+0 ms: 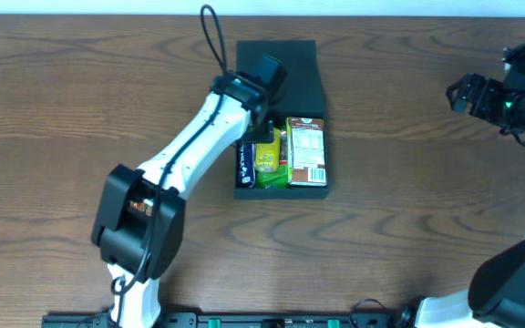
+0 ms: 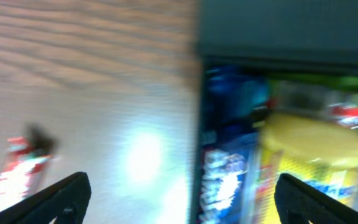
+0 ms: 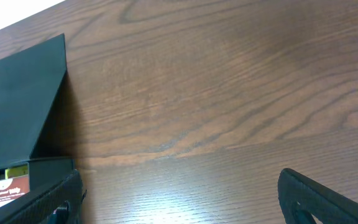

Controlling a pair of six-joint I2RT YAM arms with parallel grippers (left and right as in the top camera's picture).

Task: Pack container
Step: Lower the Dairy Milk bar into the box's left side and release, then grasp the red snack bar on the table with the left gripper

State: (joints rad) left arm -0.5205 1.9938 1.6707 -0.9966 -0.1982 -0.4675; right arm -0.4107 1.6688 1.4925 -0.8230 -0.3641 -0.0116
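The dark container (image 1: 312,187) stands open at mid-table, its lid (image 1: 290,66) folded back on the far side. Inside lie a blue packet (image 1: 244,166), a yellow-green packet (image 1: 268,162) and a brown-and-white carton (image 1: 306,150). My left gripper (image 1: 262,135) hovers over the container's left half, open. The left wrist view is blurred: the left gripper (image 2: 182,200) straddles the container's left wall (image 2: 198,143), with the blue packet (image 2: 229,155) and yellow packet (image 2: 309,140) below. My right gripper (image 1: 458,94) is open far to the right, and in its own view this gripper (image 3: 179,205) holds nothing.
A small red-and-white packet (image 2: 16,175) lies on the wooden table left of the container; my left arm (image 1: 190,150) hides it from above. The right wrist view shows the raised lid (image 3: 23,102) at its left edge and bare wood (image 3: 229,124) elsewhere.
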